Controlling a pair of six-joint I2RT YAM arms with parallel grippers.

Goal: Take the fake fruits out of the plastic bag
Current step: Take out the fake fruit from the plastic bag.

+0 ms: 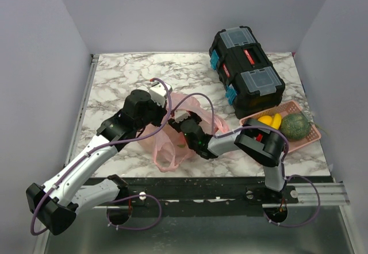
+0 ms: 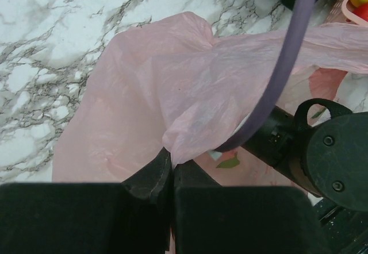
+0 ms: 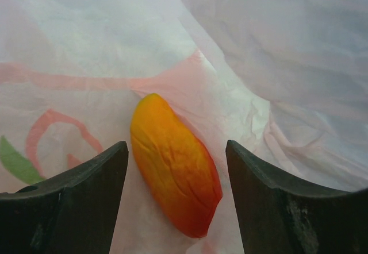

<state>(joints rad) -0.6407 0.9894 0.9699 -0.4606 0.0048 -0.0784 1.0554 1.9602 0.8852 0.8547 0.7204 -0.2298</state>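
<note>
The left jaws pinch a fold of the plastic bag (image 2: pixel 172 81). Inside that bag, the right jaws gape around an orange-yellow fruit (image 3: pixel 175 168), seemingly not touching it.

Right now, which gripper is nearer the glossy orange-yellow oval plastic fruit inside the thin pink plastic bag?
Right. The right gripper is inside the pink bag, open jaws either side of the orange-yellow fruit. The left gripper is outside, jaws pinching its film.

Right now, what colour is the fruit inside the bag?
The fruit is orange shading to yellow; right wrist view shows it best.
</note>
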